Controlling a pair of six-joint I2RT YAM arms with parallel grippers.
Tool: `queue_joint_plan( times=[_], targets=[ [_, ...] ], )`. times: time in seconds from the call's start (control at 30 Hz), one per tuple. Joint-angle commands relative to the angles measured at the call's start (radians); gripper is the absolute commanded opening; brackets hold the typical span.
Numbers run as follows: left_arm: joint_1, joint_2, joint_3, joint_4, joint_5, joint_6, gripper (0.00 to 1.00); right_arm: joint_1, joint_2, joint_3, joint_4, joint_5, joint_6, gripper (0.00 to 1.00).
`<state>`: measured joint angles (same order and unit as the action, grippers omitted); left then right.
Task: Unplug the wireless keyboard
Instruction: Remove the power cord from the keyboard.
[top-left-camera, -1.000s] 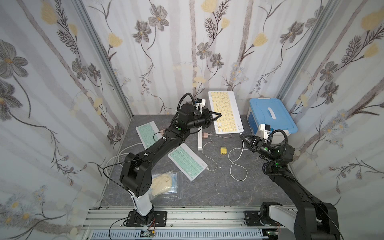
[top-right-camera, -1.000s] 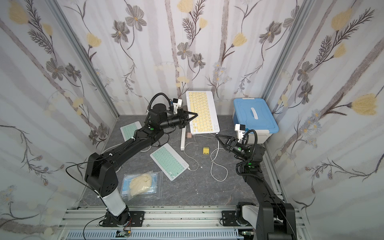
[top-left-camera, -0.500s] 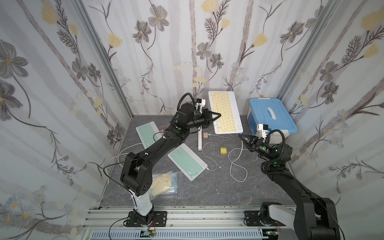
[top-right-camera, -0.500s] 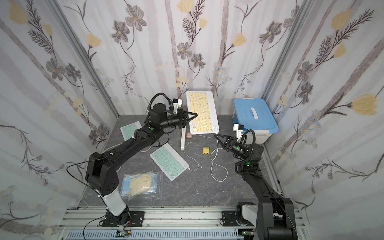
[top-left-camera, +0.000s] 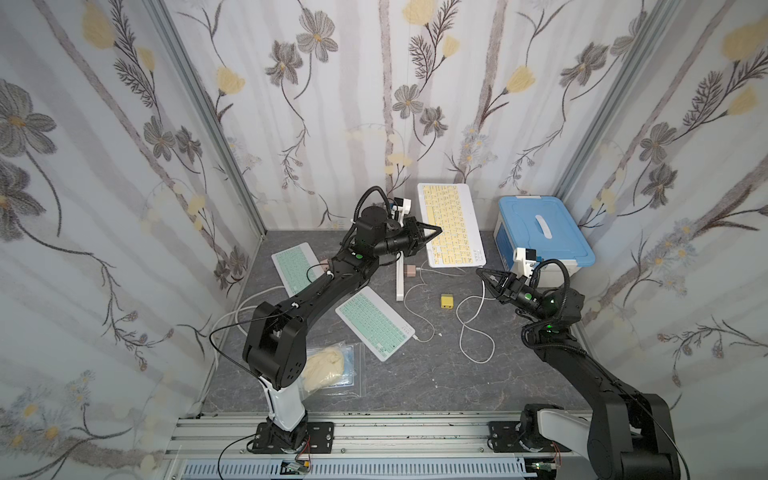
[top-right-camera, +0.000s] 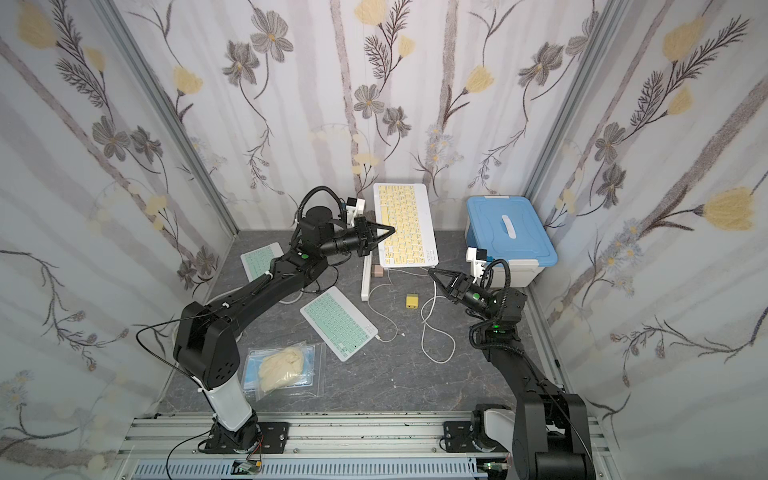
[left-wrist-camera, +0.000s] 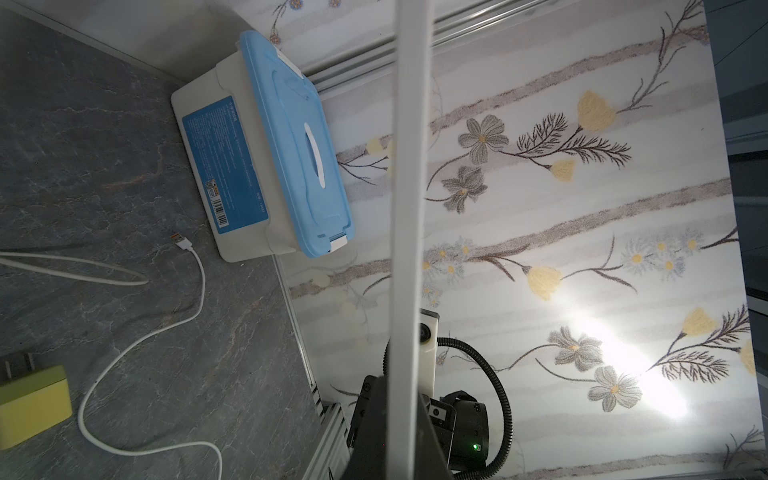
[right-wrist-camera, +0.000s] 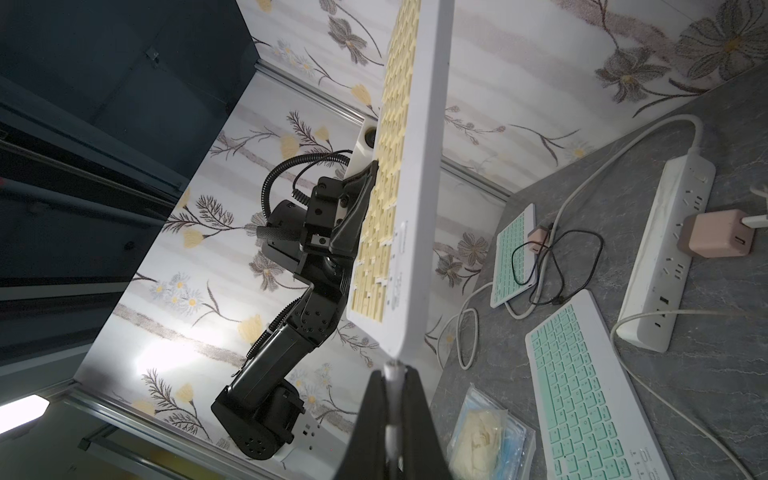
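Observation:
The wireless keyboard (top-left-camera: 455, 224) (top-right-camera: 409, 220), white with yellow keys, is lifted at the back of the table. My left gripper (top-left-camera: 439, 229) (top-right-camera: 392, 230) is shut on its left long edge. In the left wrist view that edge (left-wrist-camera: 409, 208) runs between the jaws. My right gripper (top-left-camera: 478, 271) (top-right-camera: 431, 271) is shut on the white cable plug (right-wrist-camera: 390, 372) at the keyboard's near right corner (right-wrist-camera: 415, 249). I cannot tell whether the plug is still seated. Its cable (top-left-camera: 440, 269) runs to a loose USB plug on the table.
A white power strip (top-left-camera: 400, 276) lies left of the cable. Two green keyboards (top-left-camera: 376, 322) (top-left-camera: 295, 266) lie front left. A yellow charger (top-left-camera: 447, 301), a blue-lidded box (top-left-camera: 540, 232) and a bag of gloves (top-left-camera: 328, 365) are also there.
My right gripper's jaws have closed onto the plug and edged slightly left toward the keyboard's corner. The left arm and the keyboard have stayed still.

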<state>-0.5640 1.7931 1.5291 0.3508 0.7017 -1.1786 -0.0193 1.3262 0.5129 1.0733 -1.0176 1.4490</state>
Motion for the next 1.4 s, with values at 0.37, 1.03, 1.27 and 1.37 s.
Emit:
queue_joint_plan(
  times=[0.37, 1.03, 1.27, 1.37],
  targets=[
    [0.024, 0.005, 0.031, 0.078, -0.013, -0.014, 0.0, 0.015, 0.021, 0.007, 0.033, -0.014, -0.046, 0.0],
    [0.042, 0.008, 0.033, 0.072, -0.044, -0.012, 0.0, 0.045, 0.048, 0.021, -0.013, -0.05, -0.134, 0.0],
    [0.042, -0.015, -0.005, 0.08, -0.087, -0.004, 0.0, 0.053, 0.056, 0.031, -0.01, -0.045, -0.133, 0.0],
    [0.042, -0.032, -0.042, 0.099, -0.122, -0.005, 0.0, 0.059, 0.066, 0.036, -0.007, -0.044, -0.131, 0.0]
  ],
)
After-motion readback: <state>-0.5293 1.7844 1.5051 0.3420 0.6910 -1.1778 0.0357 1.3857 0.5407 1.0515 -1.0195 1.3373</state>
